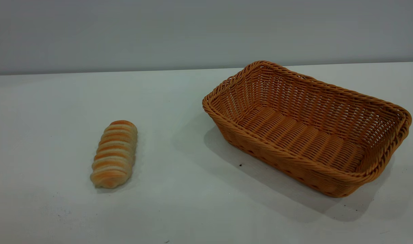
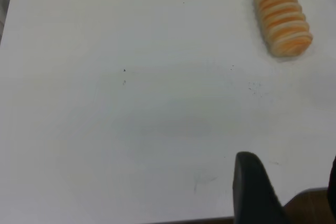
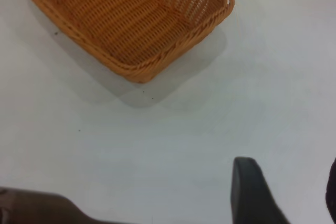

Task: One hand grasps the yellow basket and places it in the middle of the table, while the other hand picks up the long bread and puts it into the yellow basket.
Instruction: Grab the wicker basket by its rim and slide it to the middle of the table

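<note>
The yellow basket [image 1: 331,105] stands empty on the right of the table [image 1: 179,203], its long side slanting. The long bread [image 1: 115,154] lies on the left of the table, well apart from the basket. Neither gripper shows in the exterior view. In the left wrist view my left gripper [image 2: 291,184] is open and empty above the table near its edge, with the bread [image 2: 282,17] far ahead of it. In the right wrist view my right gripper [image 3: 291,187] is open and empty above bare table, with the basket [image 3: 121,19] some way ahead.
A grey wall runs behind the table's far edge [image 1: 125,70]. The brown edge beyond the tabletop shows in the left wrist view [image 2: 310,205] and in the right wrist view [image 3: 31,208]. A few dark specks [image 1: 240,165] dot the table.
</note>
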